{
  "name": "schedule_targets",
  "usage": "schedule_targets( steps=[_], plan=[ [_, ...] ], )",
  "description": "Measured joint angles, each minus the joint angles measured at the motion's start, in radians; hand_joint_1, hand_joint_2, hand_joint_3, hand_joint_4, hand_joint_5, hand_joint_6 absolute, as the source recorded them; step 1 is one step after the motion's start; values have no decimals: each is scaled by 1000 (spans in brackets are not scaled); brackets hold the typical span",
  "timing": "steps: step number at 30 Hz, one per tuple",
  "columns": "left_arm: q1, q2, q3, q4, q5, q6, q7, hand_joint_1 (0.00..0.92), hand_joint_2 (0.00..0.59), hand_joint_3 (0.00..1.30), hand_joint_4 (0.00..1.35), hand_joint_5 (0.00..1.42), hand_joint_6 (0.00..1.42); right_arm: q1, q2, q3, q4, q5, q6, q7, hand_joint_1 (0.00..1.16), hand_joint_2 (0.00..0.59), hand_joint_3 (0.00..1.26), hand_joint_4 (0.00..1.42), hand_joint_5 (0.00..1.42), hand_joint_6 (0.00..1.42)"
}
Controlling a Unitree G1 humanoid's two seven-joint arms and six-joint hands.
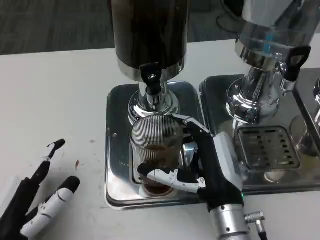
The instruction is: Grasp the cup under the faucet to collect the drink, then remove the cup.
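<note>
1. The right hand (212,167) is seen wrapped around a ribbed clear cup (155,150); the thumb is laid across the lower front of the cup and the other fingers are curled round its right side and back, so the cup is gripped.
2. The cup is held upright on the left steel tray (117,150), directly under the black faucet (151,77); a little dark drink is seen at its bottom.
3. The faucet is fitted to the base of a tall dispenser (150,30) filled with dark liquid, which is carried on a chrome pedestal at the back of that tray.
4. A second dispenser (272,30), with clear liquid and its own black faucet (295,60), is stood on the neighbouring tray (215,92) to the right; a slotted grille (267,147) is set into that tray.
5. The left hand (42,200) is hovering low over the white surface (50,100), well apart from the trays; its fingers are spread and nothing is held in it.
</note>
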Motion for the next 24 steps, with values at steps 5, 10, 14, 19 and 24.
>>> schedule_targets(
  steps=[5, 10, 14, 19, 24],
  plan=[
    [-3, 48, -6, -57, 158, 16, 40, 0, 150, 0, 0, 0, 0, 38, -24, 1, -72, -7, -13, 2, 1029, 103, 551, 645, 908, 1355],
    [-15, 98, -12, -122, 275, 73, 71, 0, 143, 0, 0, 0, 0, 79, -29, 3, -125, -3, -20, 19, 1025, 102, 552, 645, 908, 1355],
    [-21, 124, -44, -129, 331, 102, 76, 0, 97, 0, 0, 0, 0, 98, -33, 1, -158, -3, -20, 34, 1020, 101, 552, 652, 915, 1354],
    [-16, 159, -59, -134, 353, 105, 81, 0, 90, 0, 0, 0, 0, 163, -62, 5, -250, -15, -26, 59, 1009, 107, 565, 654, 918, 1354],
    [28, 172, -58, -177, 383, 123, 121, 0, 90, 0, 0, 0, 0, 229, -60, 14, -325, -12, -27, 82, 1002, 107, 567, 654, 918, 1369]
  ],
)
